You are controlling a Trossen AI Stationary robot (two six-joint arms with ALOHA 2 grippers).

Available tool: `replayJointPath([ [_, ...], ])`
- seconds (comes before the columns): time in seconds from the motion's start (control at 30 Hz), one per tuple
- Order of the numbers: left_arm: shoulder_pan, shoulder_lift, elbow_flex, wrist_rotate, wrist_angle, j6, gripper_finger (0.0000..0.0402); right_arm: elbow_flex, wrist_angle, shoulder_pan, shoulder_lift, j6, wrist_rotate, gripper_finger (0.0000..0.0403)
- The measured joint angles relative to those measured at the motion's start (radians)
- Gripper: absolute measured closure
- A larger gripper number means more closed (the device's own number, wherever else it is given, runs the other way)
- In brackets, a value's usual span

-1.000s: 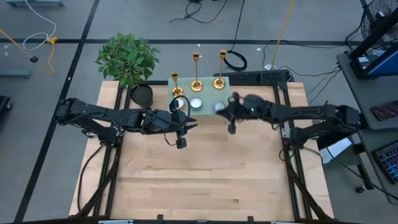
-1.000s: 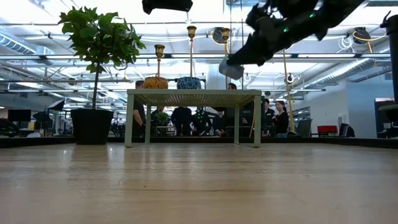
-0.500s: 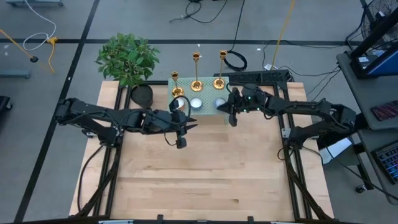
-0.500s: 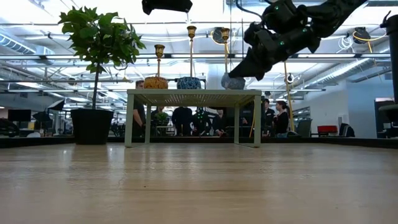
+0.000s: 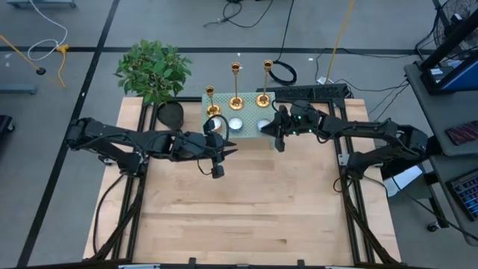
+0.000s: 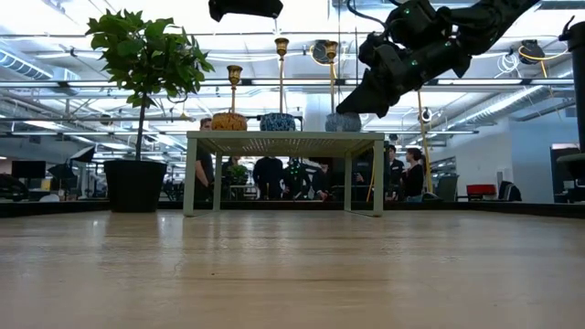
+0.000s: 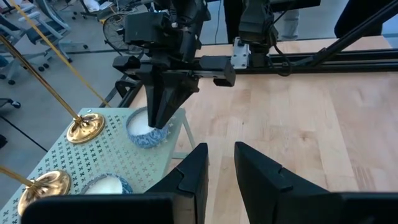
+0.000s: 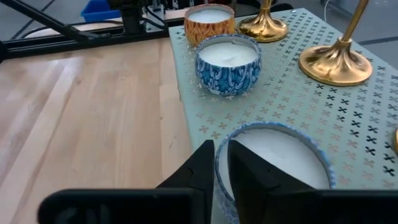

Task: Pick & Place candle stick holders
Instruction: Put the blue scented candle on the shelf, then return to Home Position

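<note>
Three gold candle stick holders (image 5: 236, 96) stand by their round bases along the far side of a pale green perforated stand (image 5: 250, 112); they also show in the low view (image 6: 281, 78). My right gripper (image 5: 275, 133) is at the stand's near right corner, just opened a little at the rim of a blue-and-white candle tin (image 8: 280, 155). My left gripper (image 7: 221, 168) is open and empty above the wooden table, just off the stand's near left corner. My right gripper has loosened its pinch on the candle tin's wall at its rim (image 8: 222, 144), one finger outside the tin and one inside over the white wax. The fingers slant down from above, from the table's right side (image 7: 163, 106). The tin (image 6: 343, 122) stands upright with its bottom on the green stand.
An orange candle tin (image 8: 209, 22) and a second blue patterned one (image 8: 228, 62) sit on the stand in front of the holders. A potted plant (image 5: 153, 67) stands at the far left of the table. People show in the room behind the stand.
My right gripper has carried the candle tin toward the far edge and down. The tin, which hung above the stand's right end, now rests on the stand. In the last half second the gripper has hardly moved.
</note>
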Motion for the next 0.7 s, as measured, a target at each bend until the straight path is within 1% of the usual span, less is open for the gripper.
replayJointPath([
  [0.33, 0.0, 0.0, 0.0, 0.0, 0.001, 0.001, 0.0316, 0.0, 0.005, 0.0, 0.0, -0.069, 0.003, 0.0302],
  [0.5, 0.0, -0.017, -0.002, -0.009, 0.004, 0.002, 0.0318, 0.0, 0.096, 0.002, 0.001, -0.062, -0.002, 0.0275],
  [0.6, -0.008, -0.063, -0.002, -0.037, 0.003, 0.026, 0.0334, 0.0, 0.135, 0.002, -0.008, -0.067, -0.004, 0.0269],
  [0.7, -0.021, -0.127, -0.001, -0.07, -0.026, 0.052, 0.0363, 0.0, 0.136, 0.002, -0.032, -0.098, -0.004, 0.0269],
])
